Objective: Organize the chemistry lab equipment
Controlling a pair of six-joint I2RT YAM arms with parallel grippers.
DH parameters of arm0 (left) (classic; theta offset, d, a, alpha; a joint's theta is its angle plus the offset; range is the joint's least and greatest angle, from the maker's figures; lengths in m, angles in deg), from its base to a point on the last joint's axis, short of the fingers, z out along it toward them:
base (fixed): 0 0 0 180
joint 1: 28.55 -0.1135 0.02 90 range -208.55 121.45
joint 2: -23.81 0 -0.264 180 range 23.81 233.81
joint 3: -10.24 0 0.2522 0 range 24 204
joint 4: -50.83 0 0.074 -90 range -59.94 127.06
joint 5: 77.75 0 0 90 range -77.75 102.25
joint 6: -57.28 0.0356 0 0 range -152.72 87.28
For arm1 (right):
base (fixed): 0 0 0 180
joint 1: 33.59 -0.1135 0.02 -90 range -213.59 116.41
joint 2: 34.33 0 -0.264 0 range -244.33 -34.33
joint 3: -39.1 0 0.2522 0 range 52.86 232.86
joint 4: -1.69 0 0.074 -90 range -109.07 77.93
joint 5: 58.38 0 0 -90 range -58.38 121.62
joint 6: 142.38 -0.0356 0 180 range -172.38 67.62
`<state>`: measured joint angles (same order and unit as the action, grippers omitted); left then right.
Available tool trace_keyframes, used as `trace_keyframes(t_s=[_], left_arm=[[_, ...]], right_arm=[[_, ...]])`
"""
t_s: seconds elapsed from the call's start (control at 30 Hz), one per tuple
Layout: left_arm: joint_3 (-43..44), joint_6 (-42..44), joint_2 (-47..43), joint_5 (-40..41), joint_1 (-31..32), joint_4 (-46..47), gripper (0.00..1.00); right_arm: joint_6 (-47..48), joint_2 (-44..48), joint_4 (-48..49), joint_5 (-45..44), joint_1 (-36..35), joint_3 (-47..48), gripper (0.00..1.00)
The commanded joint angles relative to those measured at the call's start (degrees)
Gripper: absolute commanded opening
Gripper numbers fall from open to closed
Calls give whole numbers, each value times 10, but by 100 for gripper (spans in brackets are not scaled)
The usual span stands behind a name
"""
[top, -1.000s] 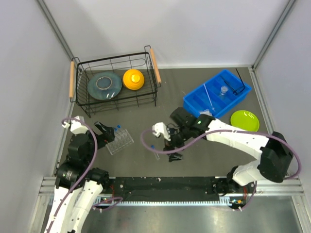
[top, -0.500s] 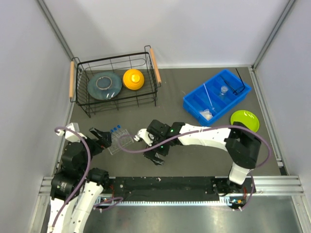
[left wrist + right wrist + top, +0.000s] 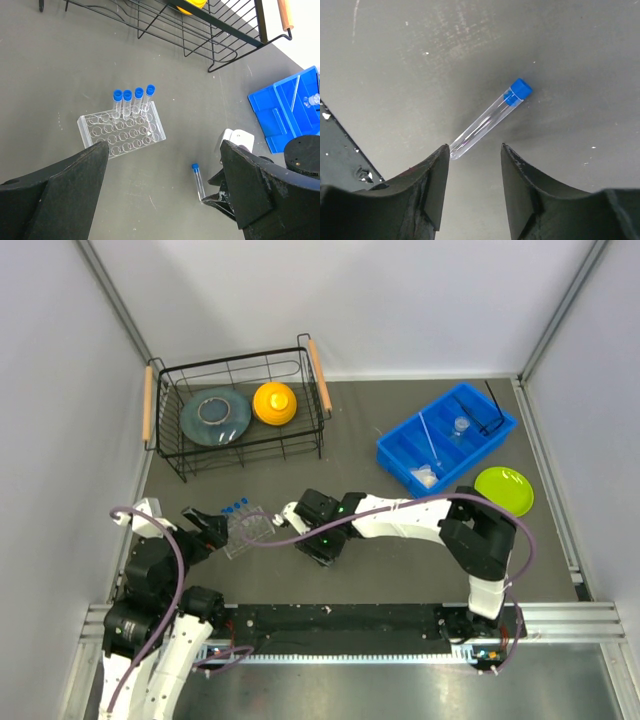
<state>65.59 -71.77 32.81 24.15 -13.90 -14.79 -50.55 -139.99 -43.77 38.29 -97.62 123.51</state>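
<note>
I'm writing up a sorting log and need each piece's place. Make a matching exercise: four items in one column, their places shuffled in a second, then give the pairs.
Items
1. loose test tube
2. four capped test tubes
3. small vial
4. yellow dome

Places
A. in the blue tray
B. in the black wire basket
C. lying flat on the table by the closing right gripper
D. standing in the clear rack

Pairs: 1-C, 2-D, 3-A, 4-B
</note>
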Motion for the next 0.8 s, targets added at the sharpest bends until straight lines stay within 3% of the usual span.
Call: trace_keyframes(t_s=[0.0, 0.2, 0.3, 0.43, 0.5, 0.6, 0.77], left_arm=[[16, -7, -8, 8, -2, -3, 99], [17, -20, -20, 2, -2, -10, 99], [21, -25, -27, 2, -2, -15, 99], [25, -39, -34, -8, -2, -19, 99], [22, -56, -35, -20, -2, -12, 99], [3, -84, -36, -76, -1, 16, 99], [-71, -171, -32, -205, -1, 133, 99]], right_arm=[[-12, -19, 12, -31, -7, 22, 44], [-15, -30, 13, -47, -6, 19, 40], [-15, -36, 12, -58, -5, 19, 33], [-14, -42, 9, -60, 10, 19, 12], [-15, -40, 6, -50, 30, 19, 8], [-14, -24, 6, -6, 66, 16, 6], [-15, 54, 26, 146, 117, -11, 6]])
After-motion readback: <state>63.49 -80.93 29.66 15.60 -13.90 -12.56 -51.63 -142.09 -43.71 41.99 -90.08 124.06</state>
